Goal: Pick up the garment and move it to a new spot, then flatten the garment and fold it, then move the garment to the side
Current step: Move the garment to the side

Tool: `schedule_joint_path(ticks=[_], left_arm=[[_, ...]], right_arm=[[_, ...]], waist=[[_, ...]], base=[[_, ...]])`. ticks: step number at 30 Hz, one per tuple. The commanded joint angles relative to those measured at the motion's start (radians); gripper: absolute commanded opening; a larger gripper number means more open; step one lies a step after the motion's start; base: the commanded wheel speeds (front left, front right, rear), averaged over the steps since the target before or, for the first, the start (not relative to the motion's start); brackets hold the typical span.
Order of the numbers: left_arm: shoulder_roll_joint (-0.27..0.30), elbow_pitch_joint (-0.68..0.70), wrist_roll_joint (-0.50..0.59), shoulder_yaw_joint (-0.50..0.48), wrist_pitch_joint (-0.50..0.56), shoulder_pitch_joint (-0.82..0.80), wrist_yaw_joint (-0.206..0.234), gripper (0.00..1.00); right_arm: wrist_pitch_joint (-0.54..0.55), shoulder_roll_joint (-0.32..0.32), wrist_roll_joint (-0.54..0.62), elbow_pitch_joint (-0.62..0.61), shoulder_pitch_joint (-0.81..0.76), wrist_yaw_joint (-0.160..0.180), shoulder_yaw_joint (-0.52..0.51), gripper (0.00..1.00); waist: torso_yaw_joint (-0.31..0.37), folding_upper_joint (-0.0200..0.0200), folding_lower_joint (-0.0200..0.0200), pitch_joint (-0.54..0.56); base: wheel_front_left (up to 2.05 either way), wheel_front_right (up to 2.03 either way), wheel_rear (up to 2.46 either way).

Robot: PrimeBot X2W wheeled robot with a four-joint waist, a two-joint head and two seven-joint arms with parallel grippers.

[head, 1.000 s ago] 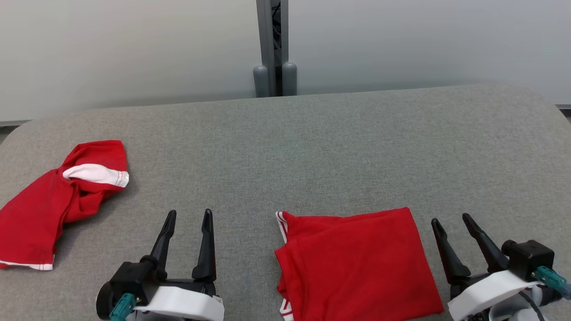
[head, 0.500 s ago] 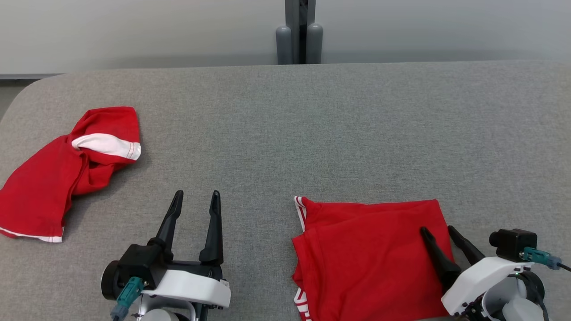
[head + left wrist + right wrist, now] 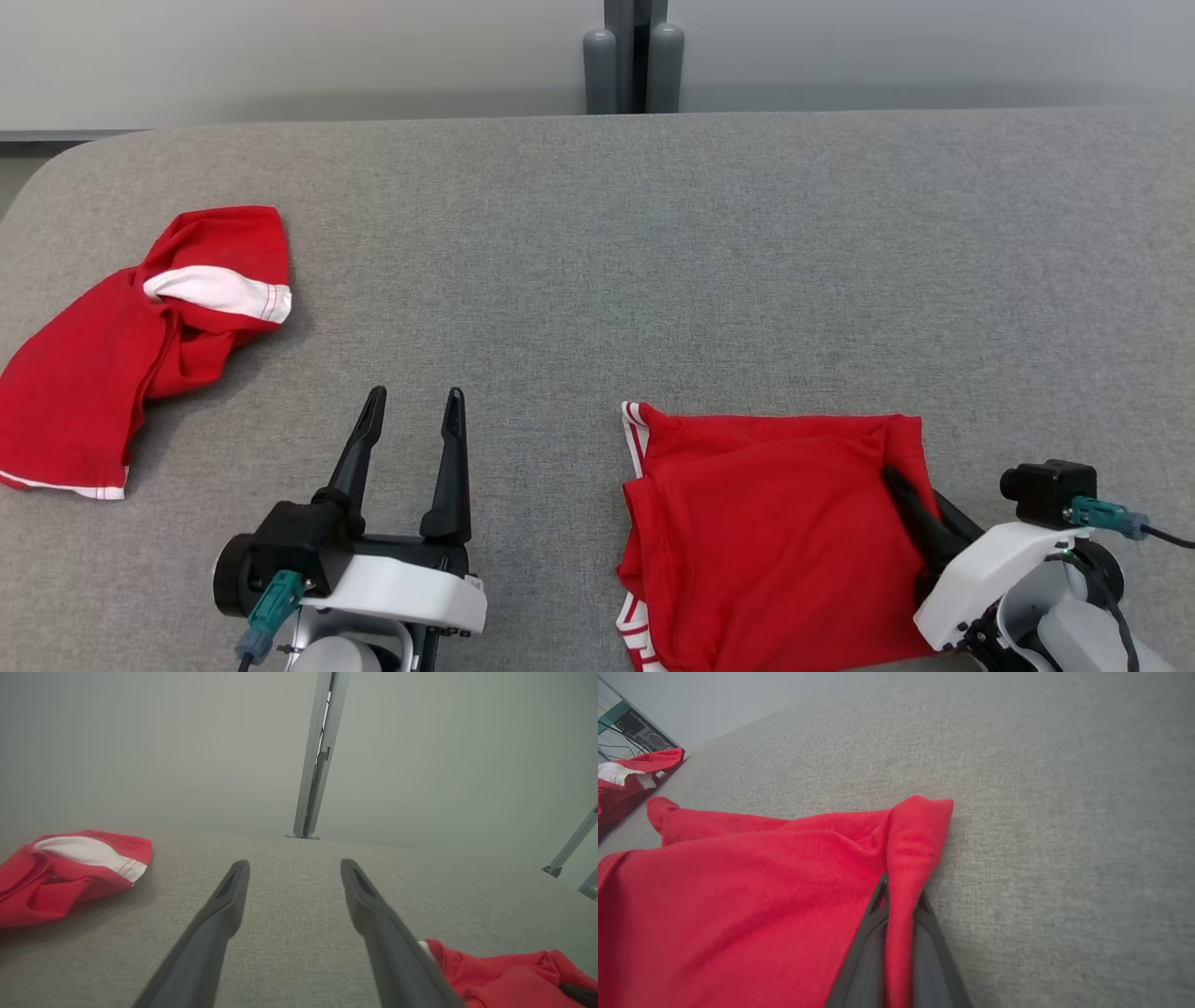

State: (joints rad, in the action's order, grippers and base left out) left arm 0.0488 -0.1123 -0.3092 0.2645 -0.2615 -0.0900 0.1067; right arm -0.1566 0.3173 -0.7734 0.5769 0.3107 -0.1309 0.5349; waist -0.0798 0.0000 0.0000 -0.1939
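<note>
At the near right of the grey fabric-topped table (image 3: 653, 261): folded red garment (image 3: 766, 532), roughly square, lying flat, with white-striped trim along its left edge. Its near edge runs off the bottom of the head view. Right gripper (image 3: 898, 481) is pinched closed on the garment close to its far right corner. In the right wrist view a ridge of red cloth stands between the two dark fingers (image 3: 864, 952), and the corner beyond them rises in a small peak. In the head view one finger lies over the cloth and the other is mostly hidden beneath the fold. How many layers are caught cannot be made out. Left gripper (image 3: 414, 403) has its jaws spread wide with nothing between them. It sits over bare table to the left of the folded garment, apart from it. Open room: a broad bare stretch from the garment's far edge to the table's far edge, more bare surface to its right, and a clear lane in the middle between the two red pieces. Crumpled red garment (image 3: 140, 345), with a white band showing, sits well apart at the left, near the table's rounded corner. Its left side is cut by the frame. A grey post (image 3: 633, 56) stands just beyond the far edge at mid-table, against a pale wall (image 3: 280, 56).
</note>
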Motion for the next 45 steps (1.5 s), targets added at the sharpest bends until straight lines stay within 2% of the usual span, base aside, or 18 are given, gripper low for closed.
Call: schedule_joint_path(ticks=[1, 8, 13, 18, 19, 24, 28, 31, 38, 45], left_arm=[[0.003, 0.004, 0.007, -0.003, -0.003, -0.023, 0.004, 1.00], [0.003, 0.022, 0.017, -0.016, -0.003, -0.054, 0.003, 1.00], [0.003, 0.040, 0.024, -0.006, -0.002, -0.113, 0.005, 1.00], [0.004, 0.063, 0.045, 0.013, -0.003, -0.198, 0.008, 1.00], [0.004, 0.063, 0.045, 0.013, -0.003, -0.198, 0.008, 1.00], [0.004, 0.085, 0.062, 0.037, -0.003, -0.281, 0.013, 1.00], [0.004, 0.098, 0.063, 0.061, -0.003, -0.329, 0.021, 1.00], [0.004, 0.109, 0.063, 0.074, -0.003, -0.351, 0.028, 1.00], [0.004, 0.120, 0.064, 0.091, -0.003, -0.367, 0.034, 1.00], [0.004, 0.122, 0.068, 0.096, -0.003, -0.374, 0.035, 1.00]], right_arm=[[-0.015, 0.019, 0.006, 0.013, 0.025, 0.000, 0.018, 0.00], [-0.029, 0.090, 0.049, 0.011, 0.130, 0.000, 0.118, 0.00], [-0.021, 0.185, 0.051, 0.010, 0.221, 0.000, 0.164, 0.00], [-0.035, 0.296, 0.034, 0.032, 0.295, 0.000, 0.169, 0.00], [-0.035, 0.296, 0.034, 0.032, 0.295, 0.000, 0.169, 0.00], [-0.059, 0.395, 0.038, 0.083, 0.365, 0.000, 0.145, 0.00], [-0.082, 0.450, 0.068, 0.170, 0.417, 0.000, 0.081, 0.00], [-0.096, 0.464, 0.104, 0.256, 0.459, 0.000, 0.003, 0.00], [-0.111, 0.450, 0.262, 0.422, 0.551, 0.000, -0.164, 0.00], [-0.111, 0.446, 0.484, 0.460, 0.601, 0.000, -0.330, 0.00]], waist=[[0.010, 0.0000, 0.0000, -0.004], [0.076, 0.0000, 0.0000, -0.047], [0.124, 0.0000, 0.0000, -0.127], [0.161, 0.0000, 0.0000, -0.222], [0.161, 0.0000, 0.0000, -0.222], [0.182, 0.0000, 0.0000, -0.316], [0.183, 0.0000, 0.0000, -0.368], [0.179, 0.0000, 0.0000, -0.395], [0.165, 0.0000, 0.0000, -0.432], [0.146, 0.0000, 0.0000, -0.455]], base=[[0.00, 0.00, 0.00], [0.00, 0.00, 0.00], [0.00, 0.00, 0.00], [0.00, 0.00, 0.00], [0.00, 0.00, 0.00], [0.00, 0.00, 0.00], [0.00, 0.00, 0.00], [0.00, 0.00, 0.00], [0.00, 0.00, 0.00], [0.00, 0.00, 0.00]])
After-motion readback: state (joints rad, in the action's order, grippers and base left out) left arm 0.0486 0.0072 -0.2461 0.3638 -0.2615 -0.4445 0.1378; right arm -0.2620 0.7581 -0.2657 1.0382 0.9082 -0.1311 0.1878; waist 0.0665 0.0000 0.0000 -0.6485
